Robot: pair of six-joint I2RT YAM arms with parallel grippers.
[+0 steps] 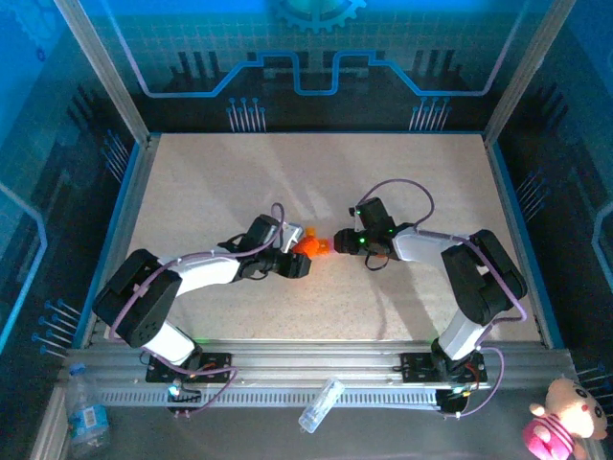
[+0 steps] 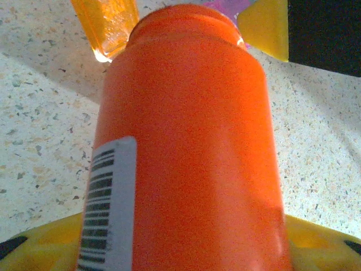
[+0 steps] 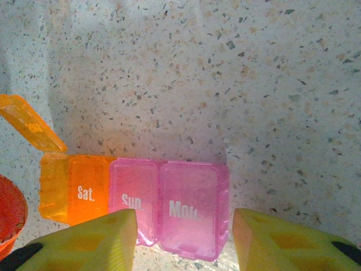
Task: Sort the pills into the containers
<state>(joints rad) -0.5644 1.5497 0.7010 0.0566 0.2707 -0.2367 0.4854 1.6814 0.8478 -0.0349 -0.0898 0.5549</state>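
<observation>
The right claw point(image 3: 183, 215) stands part open with nothing in it, its 2 yellow fingers point(image 3: 84, 240) poised just over the near side of the containers point(image 3: 135, 197). The left claw point(image 1: 297, 254) is closed on the orange bottle point(image 2: 186, 147), which lies between its pads and points toward the strip.

The containers sit about the middle of the table point(image 1: 239, 172), well clear of all 4 edges, between the 2 claws. In the right wrist view 4 joined compartments show: 2 orange and 2 pink. The end orange one has its lid point(image 3: 28, 121) flipped up, while Sat., Sun. and Mon. look shut.

The strip is likely very light, thin, stiff plastic that would skid or tip under a nudge. A pinch across its short width on the closed pink end looks safest.

Both arms reach inward from the near edge, forearms low and wrists angled toward each other.
</observation>
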